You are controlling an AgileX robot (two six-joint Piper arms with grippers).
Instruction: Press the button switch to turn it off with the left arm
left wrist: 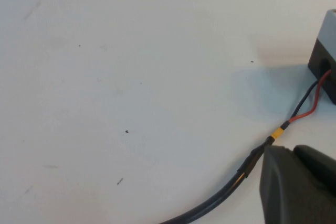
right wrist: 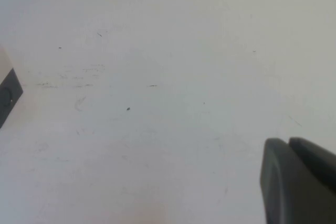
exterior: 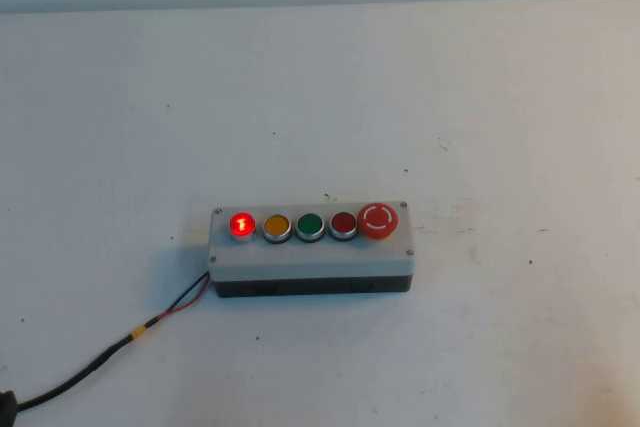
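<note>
The grey button box (exterior: 312, 258) lies in the middle of the white table in the high view. The button switch (exterior: 242, 225) is the small round red button at the box's left end, by the cable, and it glows bright red. Only the tip of my left gripper shows in the high view, at the front left corner. In the left wrist view my left gripper (left wrist: 292, 150) is shut and empty, hovering over the cable (left wrist: 247, 174), short of the box's end (left wrist: 326, 45). In the right wrist view my right gripper (right wrist: 286, 141) is shut and empty above bare table, well away from the box's other end (right wrist: 7, 87).
Along the box's row stand a yellow button (exterior: 276, 226), a green button (exterior: 310, 225), a darker red button (exterior: 343, 224) and a large red mushroom button (exterior: 378, 219). The black cable (exterior: 90, 363) runs from the box's left end to the table's front left corner.
</note>
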